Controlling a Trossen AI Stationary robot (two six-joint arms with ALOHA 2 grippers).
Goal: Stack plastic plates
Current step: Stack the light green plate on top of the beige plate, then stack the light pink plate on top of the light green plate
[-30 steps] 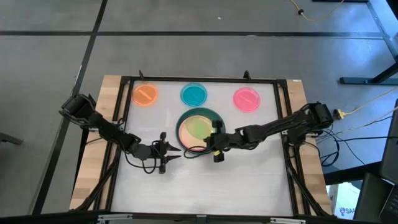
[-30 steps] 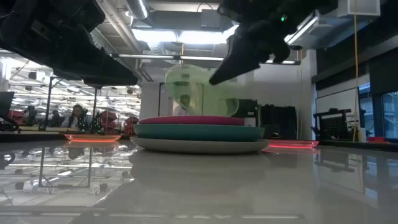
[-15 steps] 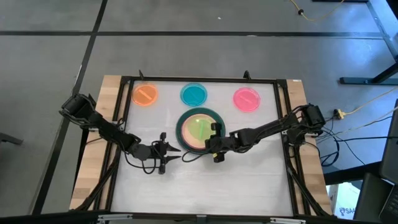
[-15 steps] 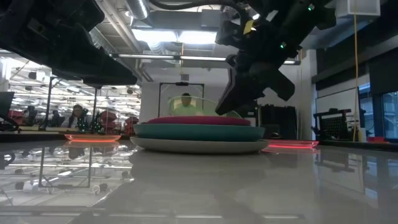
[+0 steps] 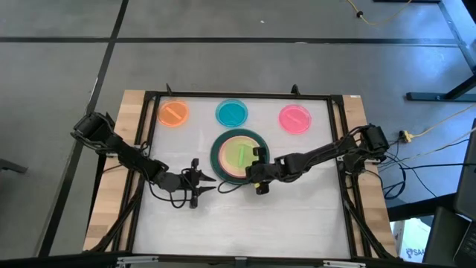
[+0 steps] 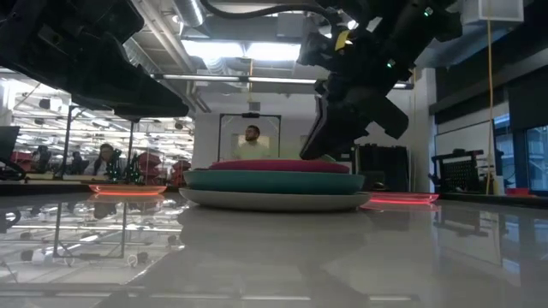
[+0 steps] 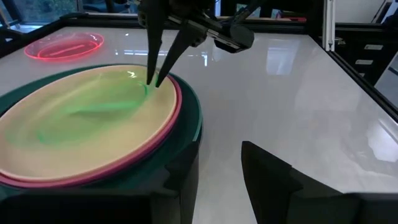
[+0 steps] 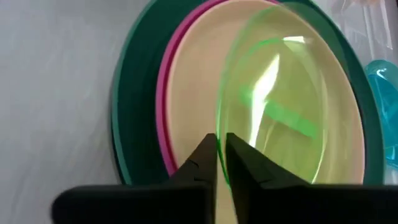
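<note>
The right end effector (image 5: pixel 255 165) is letting go of the rim of the green plate (image 5: pixel 239 154), which lies flat on the stack at frame centre. The left end effector (image 5: pixel 210 183), fingers apart, waits lower left of the stack

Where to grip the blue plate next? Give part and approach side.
Grip the blue plate by its rim, on the edge nearest the stack. It lies flat and shallow on the table, so only the thin raised lip offers a pinch. Probably come in low from the stack side, where the right tool already is, one finger under the lip.
</note>
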